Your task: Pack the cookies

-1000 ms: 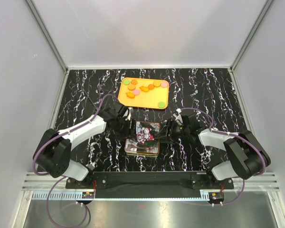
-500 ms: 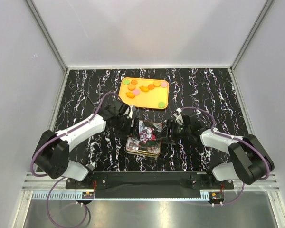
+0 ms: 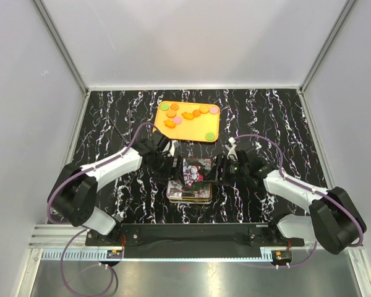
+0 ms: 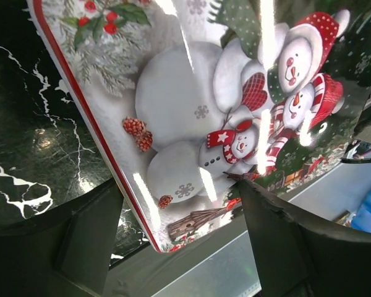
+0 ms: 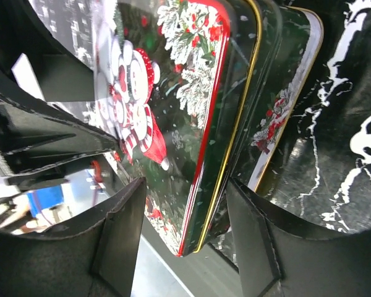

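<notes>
1. Cookies (image 3: pixel 187 115): small flat pieces in orange, pink and green. They lie loose on an orange tray (image 3: pixel 196 132) at the far middle of the black marbled table (image 3: pixel 111 124).
2. Tin (image 3: pixel 187 195): square with a gold edge. It stands near the middle of the table, on the near side of the tray and apart from it.
3. Lid (image 3: pixel 195 168): printed with snowmen and rimmed in red. It sits askew over the tin, shifted toward the tray.
4. Left gripper (image 4: pixel 176 182): at the lid's left side. Its fingers are spread wide and loose, with a corner of the lid between them.
5. Right gripper (image 5: pixel 185 185): at the lid's right side. Its fingers stand apart, astride the edges of the lid and tin. I cannot tell whether they press on either.
</notes>
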